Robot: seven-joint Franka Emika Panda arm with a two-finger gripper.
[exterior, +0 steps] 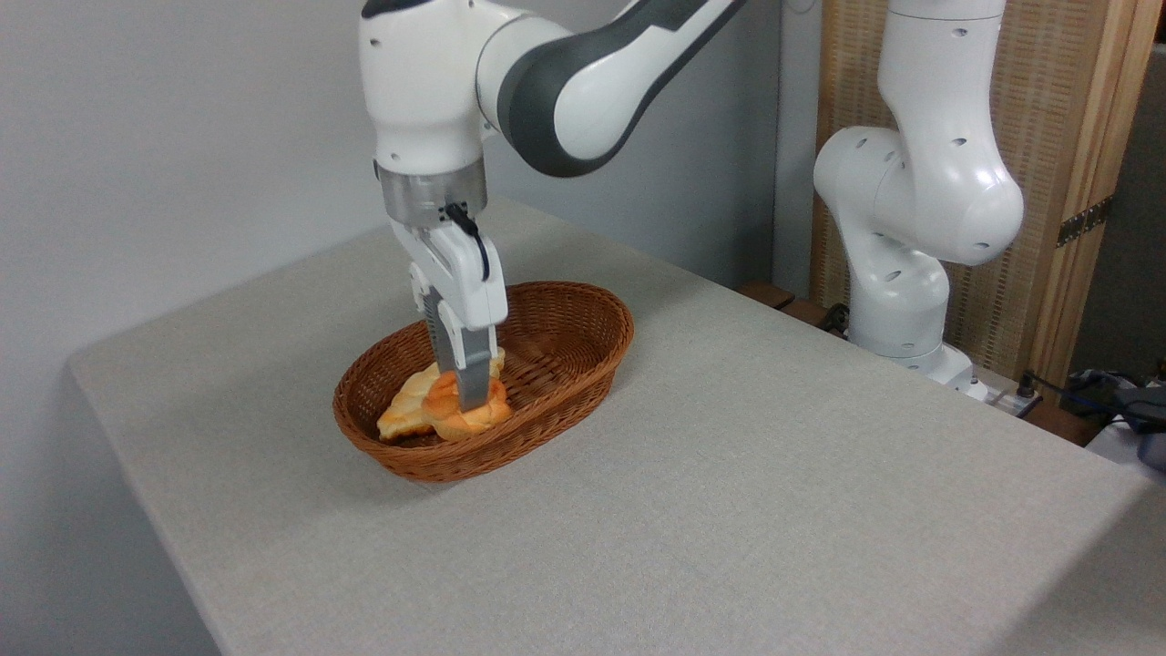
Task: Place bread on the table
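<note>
The bread (455, 415), a small orange-brown knotted bun, lies in the near end of the brown wicker basket (583, 364). My gripper (466, 394) reaches straight down into the basket, its fingers (474, 374) straddling the bun. The near finger presses against the bun's front and the far one is mostly hidden behind it. The bun still touches the basket floor. The table (729, 474), covered in light grey-beige cloth, spreads out all around the basket.
A paler yellowish braided loaf (405, 405) lies in the basket against the bun's left side. The arm's white base (897, 301) stands off the table's far right edge, with cables (1093, 387) beside it. A grey wall runs behind the table.
</note>
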